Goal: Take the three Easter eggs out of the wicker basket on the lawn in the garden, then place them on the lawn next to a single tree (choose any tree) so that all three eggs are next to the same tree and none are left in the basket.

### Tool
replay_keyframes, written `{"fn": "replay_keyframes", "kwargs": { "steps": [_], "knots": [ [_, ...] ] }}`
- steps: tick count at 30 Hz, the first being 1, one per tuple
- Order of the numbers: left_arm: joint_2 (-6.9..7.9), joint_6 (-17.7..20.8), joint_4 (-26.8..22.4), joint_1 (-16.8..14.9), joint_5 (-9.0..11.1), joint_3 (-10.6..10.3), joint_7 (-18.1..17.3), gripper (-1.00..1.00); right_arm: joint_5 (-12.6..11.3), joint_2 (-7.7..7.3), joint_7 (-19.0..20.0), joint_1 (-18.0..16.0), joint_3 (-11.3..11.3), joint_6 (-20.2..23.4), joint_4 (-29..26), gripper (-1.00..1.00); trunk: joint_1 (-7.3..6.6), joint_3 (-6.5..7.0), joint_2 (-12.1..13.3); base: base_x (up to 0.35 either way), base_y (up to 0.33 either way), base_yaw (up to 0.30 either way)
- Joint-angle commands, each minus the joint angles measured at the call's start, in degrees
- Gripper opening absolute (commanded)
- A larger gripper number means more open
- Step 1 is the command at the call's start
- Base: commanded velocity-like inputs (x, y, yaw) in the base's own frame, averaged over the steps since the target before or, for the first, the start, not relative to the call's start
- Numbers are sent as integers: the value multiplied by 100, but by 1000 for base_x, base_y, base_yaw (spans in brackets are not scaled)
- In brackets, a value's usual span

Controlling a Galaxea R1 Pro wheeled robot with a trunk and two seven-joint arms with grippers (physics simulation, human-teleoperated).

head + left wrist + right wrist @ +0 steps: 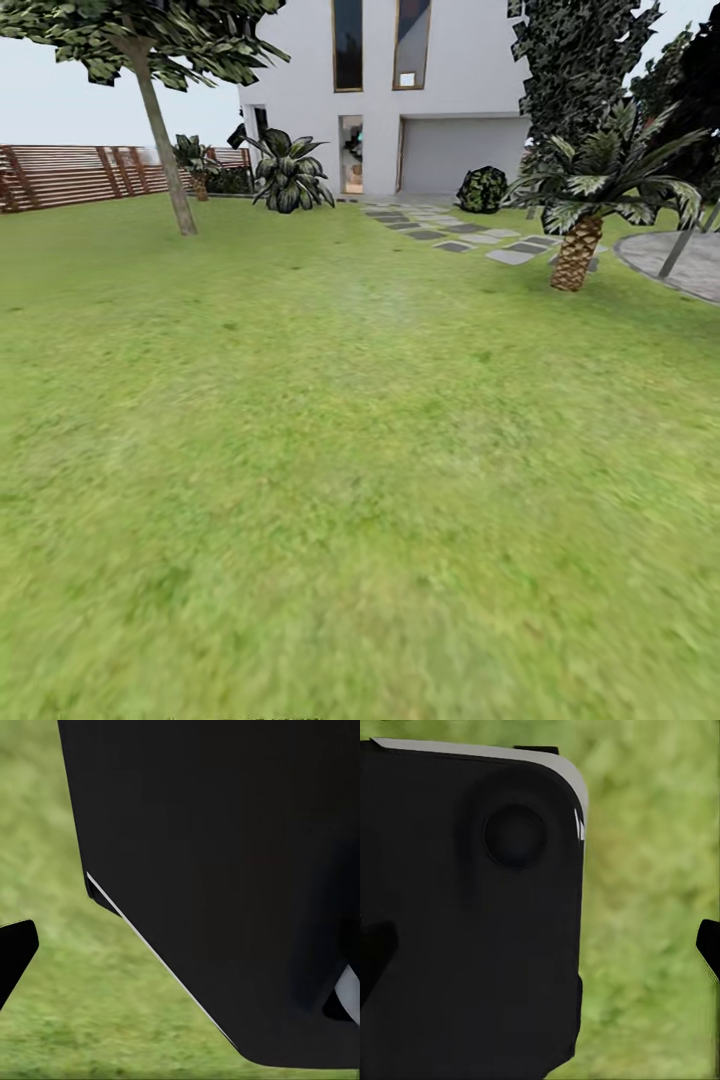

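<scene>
Steer across the lawn (330, 480) twd the far-left tree (165, 150); no basket in sight yet, so scan. Can't tell gripper state, either arm.

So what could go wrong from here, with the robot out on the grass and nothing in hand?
Blurred lawn suggests driving; eggs and basket aren't in sight, so it may be heading away from them. The scaly palm could be mistaken for the leaning tree. Both wrist views face dark robot bodywork, so tool states can't be checked.
</scene>
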Motion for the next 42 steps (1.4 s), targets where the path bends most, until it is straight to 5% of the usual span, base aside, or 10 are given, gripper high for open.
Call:
{"fn": "replay_keyframes", "kwargs": {
  "steps": [1, 42],
  "knots": [
    [-1, -3, -10, 4, 5, 3, 1, 100, 2, 2, -2, -3, 3, -18, 5, 100, 0, -3, -2, 0, 0, 279],
    [-1, -3, -10, 4, 5, 3, 1, 100, 2, 6, -2, -3, -4, -27, 5, 100, 0, -3, -2, 0, 0, 284]
  ]
}}
